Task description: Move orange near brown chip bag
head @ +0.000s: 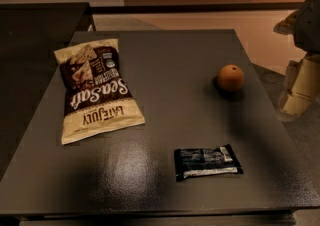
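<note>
Dark surface [165, 55] carries the orange [230, 77], well right of the brown chip bag [96, 92]; gripper [298, 90] hangs right of the orange, fully open.

Views: a single camera view.
Height: above the worktop [170, 50], looking down at a slant.
Facing: from the near edge across to the far edge and the wall behind.
Nearness: close; the worktop fills most of the frame.
Left of frame: brown chip bag [96, 90], its lettering upside down to the camera.
Right of frame: orange [230, 77]; beyond it the end effector [300, 87], cut by the right border.
Nearest the lens: black wrapper [207, 162].
</note>
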Robot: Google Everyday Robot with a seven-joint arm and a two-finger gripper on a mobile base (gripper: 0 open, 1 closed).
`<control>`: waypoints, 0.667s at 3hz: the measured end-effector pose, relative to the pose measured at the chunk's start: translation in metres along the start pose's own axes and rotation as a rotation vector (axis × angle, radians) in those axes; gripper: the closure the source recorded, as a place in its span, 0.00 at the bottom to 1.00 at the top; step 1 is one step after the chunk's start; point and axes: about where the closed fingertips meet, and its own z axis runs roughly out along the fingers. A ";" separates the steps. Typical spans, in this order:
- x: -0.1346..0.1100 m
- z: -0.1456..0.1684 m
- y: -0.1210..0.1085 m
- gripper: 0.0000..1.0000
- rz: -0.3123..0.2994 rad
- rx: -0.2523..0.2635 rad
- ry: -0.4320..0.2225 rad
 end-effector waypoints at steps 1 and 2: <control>-0.001 0.000 -0.002 0.00 0.008 0.008 -0.007; 0.002 0.006 -0.012 0.00 0.045 0.024 -0.021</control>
